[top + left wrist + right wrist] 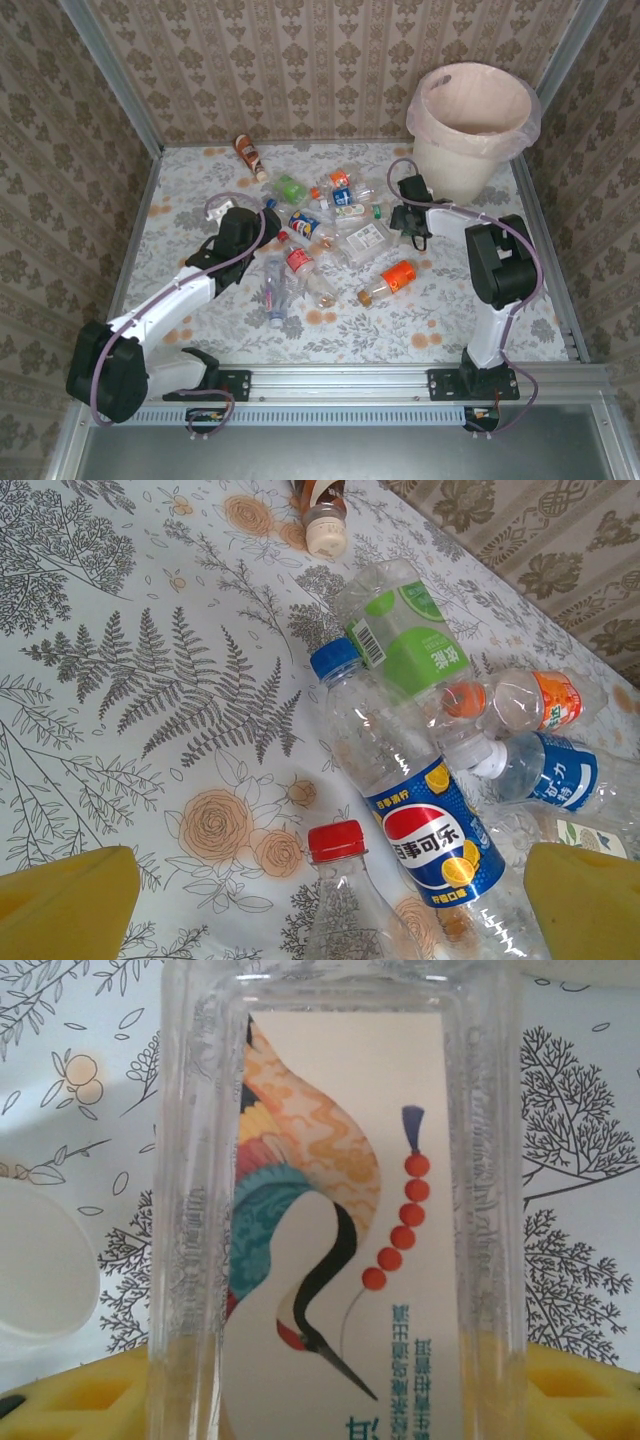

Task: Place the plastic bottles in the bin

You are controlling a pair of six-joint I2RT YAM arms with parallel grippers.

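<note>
- The left gripper point(328, 900) hangs wide open over a blue-label bottle point(430, 840).
- The right gripper point(335, 1400) straddles a clear crane-label bottle point(340, 1160); whether it grips, I cannot tell.
- The plastic bottles point(300, 262) lie mid-table, 1 brown bottle point(250, 157) apart near the far wall.
- The bin point(470, 150) stands at the far right corner.

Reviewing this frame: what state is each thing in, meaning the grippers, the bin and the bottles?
bin: upright, bag-lined, no bottle visible inside.
left gripper: open, above the plastic bottles.
right gripper: around the crane-label bottle; grip unclear.
Pepsi bottle: lying, blue cap on.
orange-label bottle: lying on its side.
brown bottle: lying, apart from the rest.
</note>
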